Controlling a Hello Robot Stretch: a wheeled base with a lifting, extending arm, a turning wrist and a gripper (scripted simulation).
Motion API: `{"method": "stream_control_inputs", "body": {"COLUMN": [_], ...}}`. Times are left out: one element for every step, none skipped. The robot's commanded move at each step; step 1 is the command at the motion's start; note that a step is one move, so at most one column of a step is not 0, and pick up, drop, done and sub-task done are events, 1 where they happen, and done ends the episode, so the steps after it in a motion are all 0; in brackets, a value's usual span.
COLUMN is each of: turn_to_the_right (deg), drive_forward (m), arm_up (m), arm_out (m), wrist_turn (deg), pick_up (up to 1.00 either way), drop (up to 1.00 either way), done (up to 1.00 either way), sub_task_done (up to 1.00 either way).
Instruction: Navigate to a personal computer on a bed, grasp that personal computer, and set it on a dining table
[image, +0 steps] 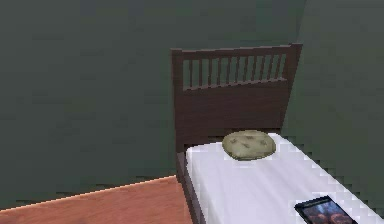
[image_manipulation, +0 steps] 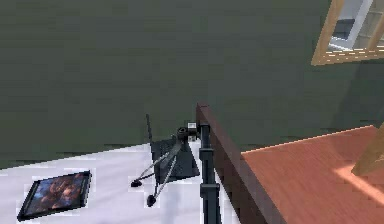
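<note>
A bed (image: 250, 180) with a white sheet and a dark wooden headboard (image: 235, 85) stands in the forward view's right. A flat dark slab with a colourful screen (image: 325, 211) lies on the sheet near the bottom edge, and the same slab (image_manipulation: 55, 195) lies on the sheet in the arm side view's lower left. A dark grey laptop-like thing (image_manipulation: 172, 160) lies on the sheet beside the bed's wooden end board (image_manipulation: 232, 165). My arm (image_manipulation: 208, 190) rises next to it. The gripper (image_manipulation: 142, 194) reaches left across the grey thing; I cannot tell whether it holds anything.
An olive pillow (image: 248, 145) lies by the headboard. Dark green walls stand behind the bed in both views. Reddish wooden floor (image_manipulation: 310, 175) stretches past the end board, and more floor (image: 90, 205) lies left of the bed. A framed window (image_manipulation: 350, 35) sits high at the right.
</note>
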Motion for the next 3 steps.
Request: {"method": "stream_control_inputs", "body": {"turn_to_the_right": [0.0, 0.0, 0.0], "drive_forward": [0.0, 0.0, 0.0], "arm_up": [0.0, 0.0, -0.3], "arm_out": [0.0, 0.0, 0.0], "wrist_turn": [45.0, 30.0, 0.0], "pick_up": [0.0, 0.0, 0.0], "drop": [0.0, 0.0, 0.0], "done": [0.0, 0.0, 0.0], "sub_task_done": [0.0, 0.0, 0.0]}}
